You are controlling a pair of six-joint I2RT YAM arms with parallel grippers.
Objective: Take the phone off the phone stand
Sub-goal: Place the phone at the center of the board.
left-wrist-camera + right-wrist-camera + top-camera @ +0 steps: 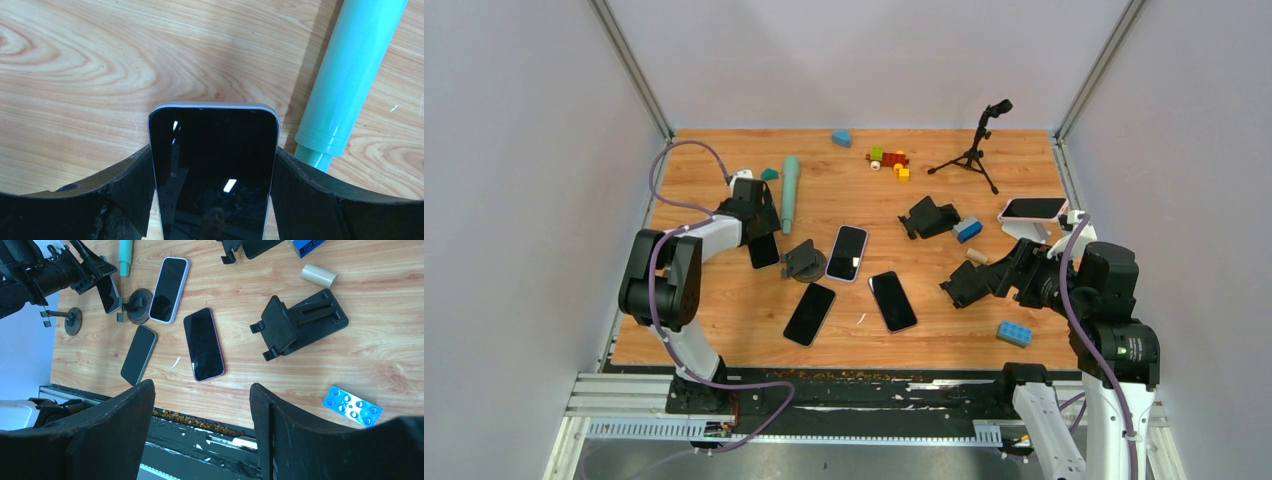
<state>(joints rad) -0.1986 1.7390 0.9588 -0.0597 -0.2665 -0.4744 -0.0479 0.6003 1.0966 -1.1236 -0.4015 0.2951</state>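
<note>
The left gripper is clamped on the side edges of the black-screened, silver-rimmed phone, just left of the black round-based stand. The phone looks freed, so only setting it down seems left. At the right, the right gripper hangs open and empty.

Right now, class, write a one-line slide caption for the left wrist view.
Left gripper shut on a dark-screened phone, wooden table behind it, a teal cylinder lying alongside.
</note>
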